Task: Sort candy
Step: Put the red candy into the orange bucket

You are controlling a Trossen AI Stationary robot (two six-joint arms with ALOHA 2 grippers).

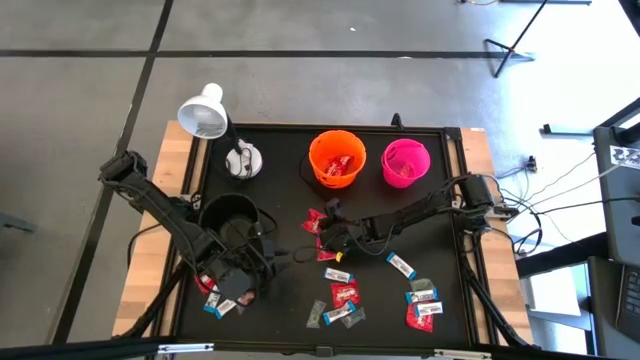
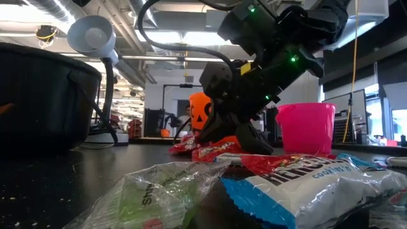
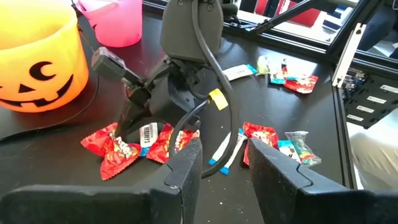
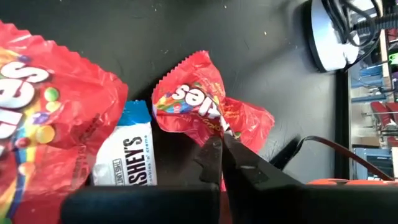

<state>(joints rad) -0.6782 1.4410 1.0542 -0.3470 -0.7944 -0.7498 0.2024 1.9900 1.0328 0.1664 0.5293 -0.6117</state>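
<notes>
While pressed together, the right claw (image 4: 219, 146) seemingly pinches 1 red candy (image 4: 189, 102).

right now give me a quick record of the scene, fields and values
right gripper: shut on red candy, mid table
left gripper: parted, empty, hovering near the black bucket
orange bucket: far side, red candy inside
pink bucket: beside the orange one
loose candy: scattered on the near half
lamp: far left corner
</notes>
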